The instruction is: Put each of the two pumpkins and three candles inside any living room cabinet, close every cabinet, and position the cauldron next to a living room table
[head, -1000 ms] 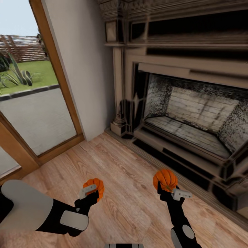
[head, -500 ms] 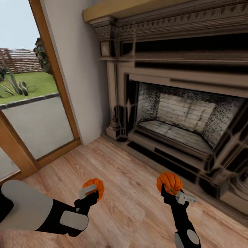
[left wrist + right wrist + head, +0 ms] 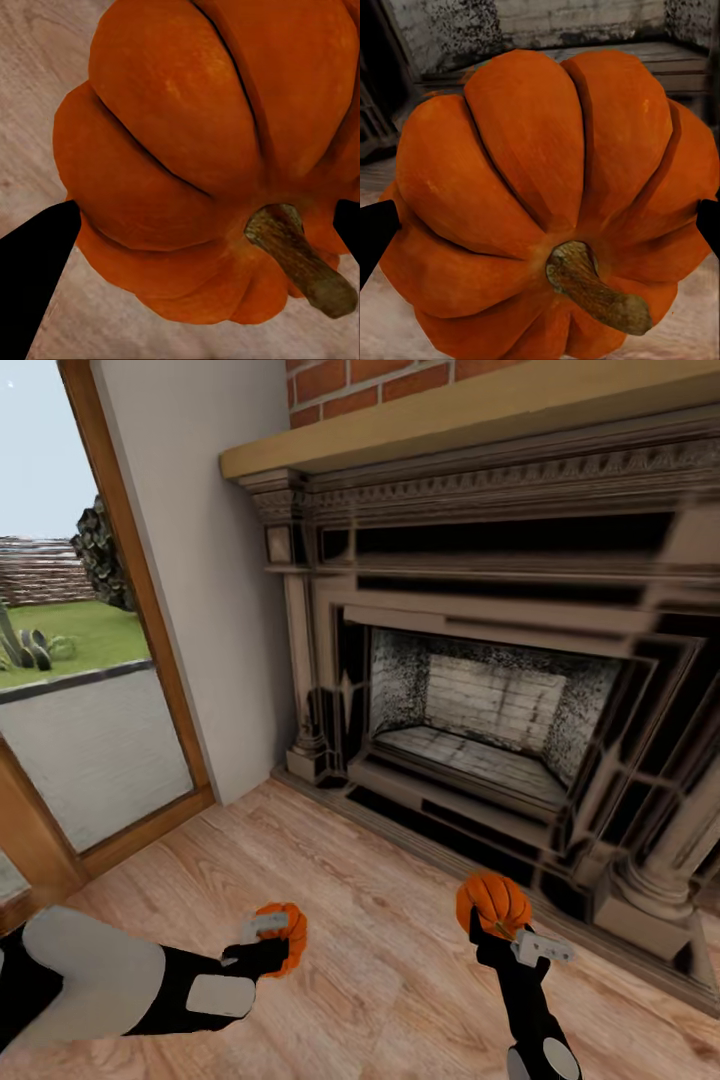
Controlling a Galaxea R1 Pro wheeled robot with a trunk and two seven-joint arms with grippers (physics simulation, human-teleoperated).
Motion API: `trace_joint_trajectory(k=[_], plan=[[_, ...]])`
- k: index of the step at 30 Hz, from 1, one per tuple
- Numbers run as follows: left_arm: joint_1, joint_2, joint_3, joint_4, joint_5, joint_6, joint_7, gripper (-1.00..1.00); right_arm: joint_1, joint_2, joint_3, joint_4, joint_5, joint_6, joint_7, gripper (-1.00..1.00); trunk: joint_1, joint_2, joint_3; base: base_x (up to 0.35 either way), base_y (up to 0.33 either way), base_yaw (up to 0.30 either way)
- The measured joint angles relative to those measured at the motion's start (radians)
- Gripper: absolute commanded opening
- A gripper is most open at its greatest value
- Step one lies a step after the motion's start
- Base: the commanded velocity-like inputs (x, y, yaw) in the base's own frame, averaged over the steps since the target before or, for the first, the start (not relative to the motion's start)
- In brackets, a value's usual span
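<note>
Each gripper, left (image 3: 272, 940) and right (image 3: 497, 930), clasps a pumpkin (image 3: 288, 933) (image 3: 492, 901); both wrist views show stems (image 3: 300, 259) (image 3: 596, 287) facing the cameras.

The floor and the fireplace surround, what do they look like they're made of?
The floor looks like light wood planks with a low sheen, going by the grain and board seams. The fireplace surround looks like dark carved wood or stone; its render is smeared, so that stays unsure.

A big carved fireplace (image 3: 500, 690) dominates ahead, pale wooden mantel shelf (image 3: 480, 420) on top, red brick (image 3: 380, 375) above it; plain grey wall (image 3: 210, 560) beside, wood-framed glass door (image 3: 80, 690) showing lawn outside, warm plank floor (image 3: 380, 920) below
</note>
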Motion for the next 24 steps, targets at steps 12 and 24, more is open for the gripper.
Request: trace_joint_trajectory(k=[12,24], plan=[[0.387,-0.106,0.004,0.392,0.022,-0.119,0.004,-1.0,0.103,-0.006,-0.004,0.068,-0.01,-0.087,-0.028,-1.0,-0.005,0.003,0.053,0.0,0.0,-0.059],[0.499,-0.109,0.002,0.413,0.026,-0.395,-0.003,-1.0,0.106,-0.02,-0.003,0.185,0.091,-0.282,-0.059,-1.0,-0.011,0.006,0.099,0.0,0.0,0.0]])
